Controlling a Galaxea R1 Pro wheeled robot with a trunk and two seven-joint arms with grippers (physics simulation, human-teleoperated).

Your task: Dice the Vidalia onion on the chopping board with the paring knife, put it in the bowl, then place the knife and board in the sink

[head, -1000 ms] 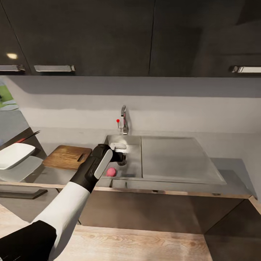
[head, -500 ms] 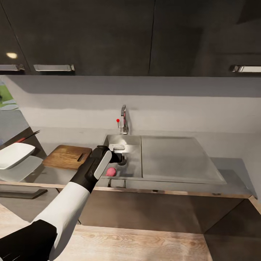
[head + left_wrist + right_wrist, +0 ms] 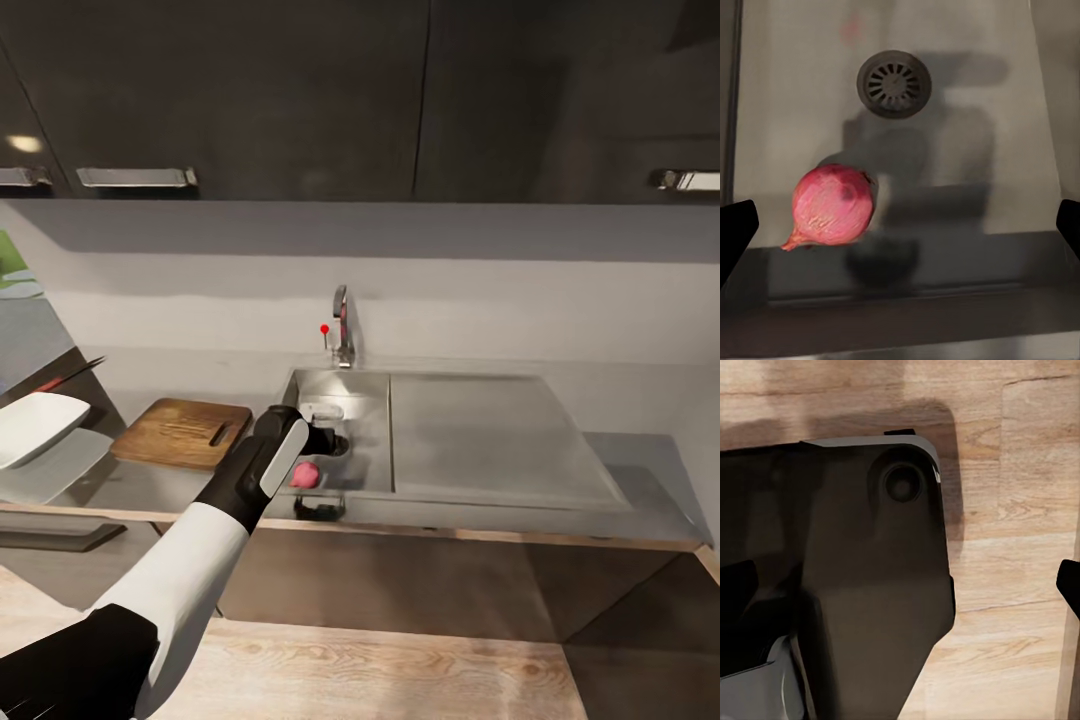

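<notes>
The Vidalia onion (image 3: 831, 206) lies on the sink (image 3: 370, 400) floor near the front wall. The left claw (image 3: 900, 225) hovers above it, jaws wide apart. Likely firm, round, smooth-skinned and prone to rolling; grip across the widest part.

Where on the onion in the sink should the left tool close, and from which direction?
Across the round middle of the onion, coming straight down from above. It lies on its side on the sink floor near the front wall, pointed tip sideways, so the bulging body gives the open left tool its widest hold.
</notes>
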